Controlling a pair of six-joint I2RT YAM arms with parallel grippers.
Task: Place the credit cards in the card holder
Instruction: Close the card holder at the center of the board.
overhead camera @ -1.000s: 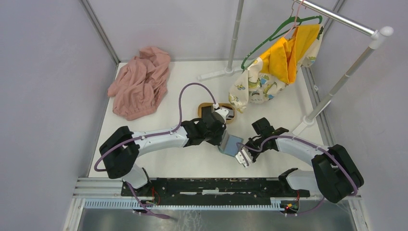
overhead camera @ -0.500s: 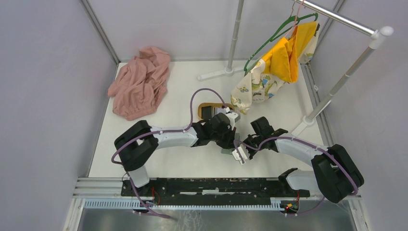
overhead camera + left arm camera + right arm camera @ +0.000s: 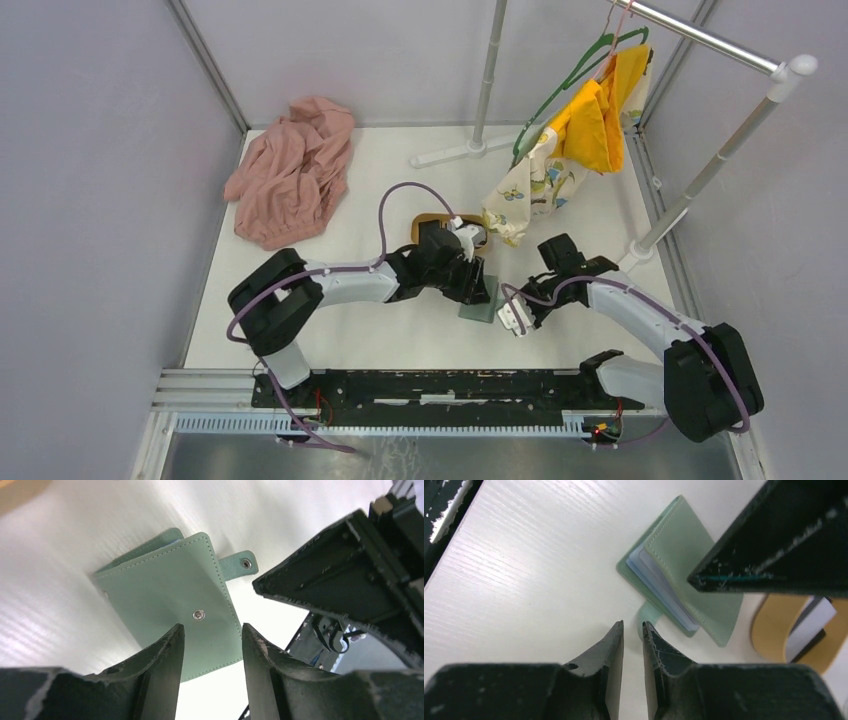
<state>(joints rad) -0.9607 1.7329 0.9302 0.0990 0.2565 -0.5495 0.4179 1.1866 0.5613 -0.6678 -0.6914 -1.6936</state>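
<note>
While the holder [image 3: 480,302] lies folded on the table [image 3: 380,180] between the arms, the left gripper [image 3: 212,630], the nearer one, hangs right over its grey-green cover, jaws parted and empty. The right gripper [image 3: 631,627], jaws a narrow slit apart and empty, faces the tab [image 3: 647,615]. Pale blue pockets show at the gaping edge. Cards [image 3: 811,622] lie in the tray [image 3: 774,630] beyond.

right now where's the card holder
In the top view the card holder lies on the table between the left gripper and right gripper, just in front of the wooden tray.
</note>
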